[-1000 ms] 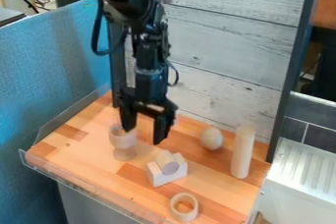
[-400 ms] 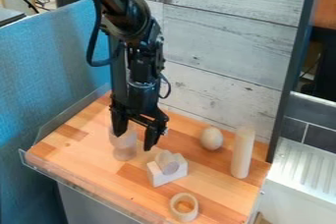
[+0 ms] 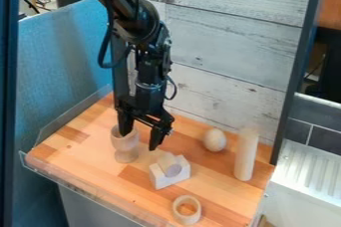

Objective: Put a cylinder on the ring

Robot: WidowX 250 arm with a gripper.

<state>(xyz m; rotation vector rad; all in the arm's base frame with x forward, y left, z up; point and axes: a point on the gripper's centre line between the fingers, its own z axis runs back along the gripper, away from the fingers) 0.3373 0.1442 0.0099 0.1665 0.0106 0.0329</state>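
Fingers (image 3: 157, 137) spread apart, one at goblet (image 3: 125, 146)

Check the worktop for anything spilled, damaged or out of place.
Nothing looks spilled or damaged. One oddity: the open gripper has a finger right at the cup's mouth, perhaps inside it, though your target is the ring, nearer the camera.

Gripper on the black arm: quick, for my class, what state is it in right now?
Gripper: open, fingers apart, holding nothing; one finger overlaps the wooden goblet's mouth, though whether they touch cannot be told.
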